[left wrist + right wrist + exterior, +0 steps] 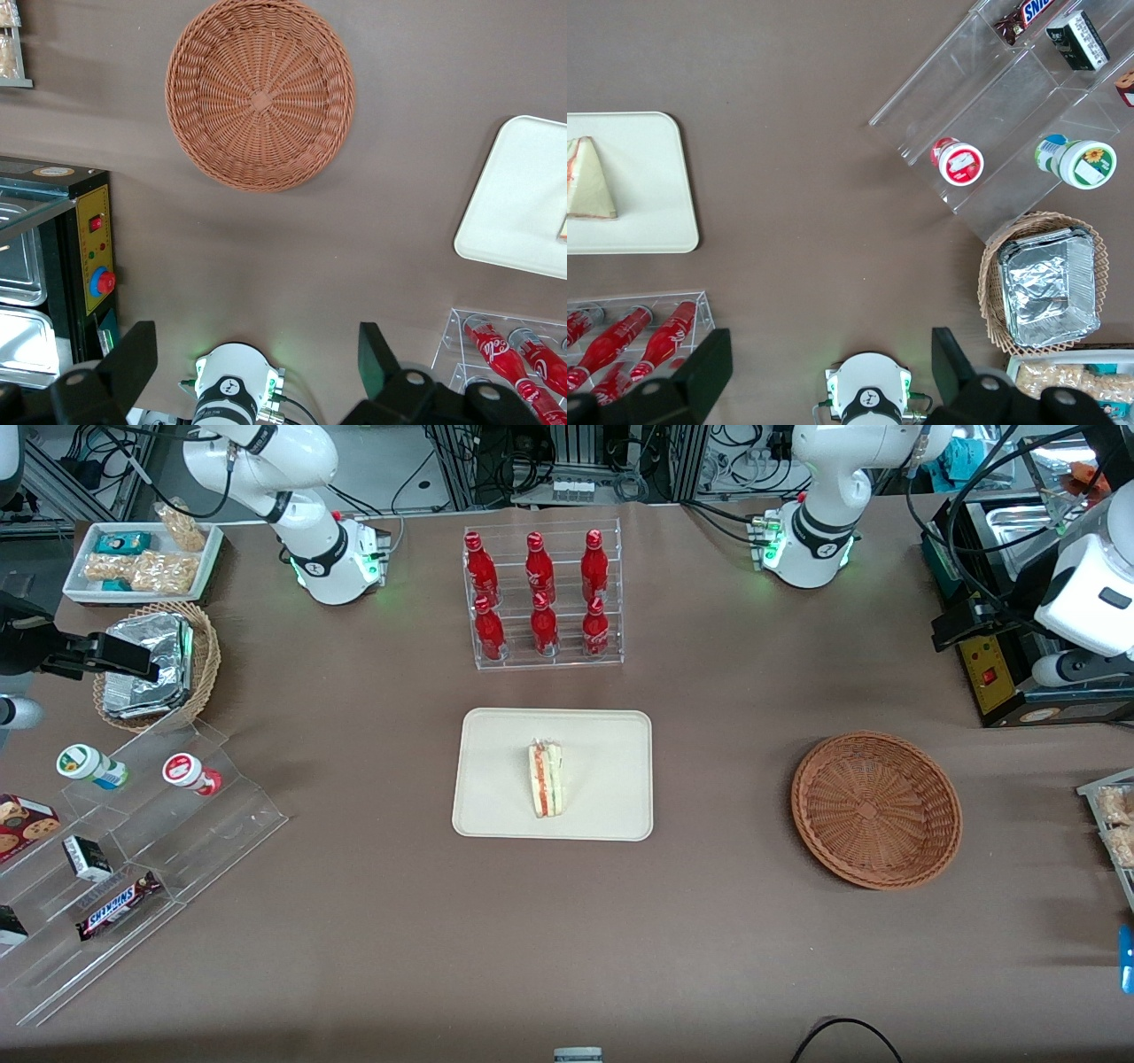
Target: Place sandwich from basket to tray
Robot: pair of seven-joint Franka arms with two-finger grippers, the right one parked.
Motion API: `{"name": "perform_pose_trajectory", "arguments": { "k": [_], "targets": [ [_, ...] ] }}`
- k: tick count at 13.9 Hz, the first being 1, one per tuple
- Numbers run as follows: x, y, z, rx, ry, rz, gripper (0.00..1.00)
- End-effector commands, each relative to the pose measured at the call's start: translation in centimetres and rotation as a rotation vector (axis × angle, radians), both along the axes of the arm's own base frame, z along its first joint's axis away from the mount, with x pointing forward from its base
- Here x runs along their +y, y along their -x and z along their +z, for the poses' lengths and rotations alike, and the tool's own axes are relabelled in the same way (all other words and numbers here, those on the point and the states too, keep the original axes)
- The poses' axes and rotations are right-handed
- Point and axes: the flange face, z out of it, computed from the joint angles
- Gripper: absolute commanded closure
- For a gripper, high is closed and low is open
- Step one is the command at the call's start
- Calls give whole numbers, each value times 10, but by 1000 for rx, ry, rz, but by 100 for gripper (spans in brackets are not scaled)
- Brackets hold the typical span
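Note:
The sandwich, a pale wedge with orange and green layers, lies on the cream tray at the table's middle. The right wrist view shows the same sandwich on the tray. The reddish-brown wicker basket stands empty toward the working arm's end of the table. My gripper hangs high, farther from the front camera than the basket and well apart from it. In the left wrist view the gripper is open with nothing between its fingers, and the basket and a corner of the tray show below it.
A clear rack of red bottles stands just beyond the tray from the front camera. A black machine with a yellow panel sits beside my gripper. A tan basket of foil packs and a clear stepped stand with snacks lie toward the parked arm's end.

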Motion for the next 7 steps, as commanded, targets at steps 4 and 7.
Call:
{"name": "perform_pose_trajectory", "arguments": {
  "k": [4, 7],
  "targets": [
    [19, 4, 5, 8, 8, 23, 0],
    [13, 6, 7, 5, 6, 9, 0]
  ]
}}
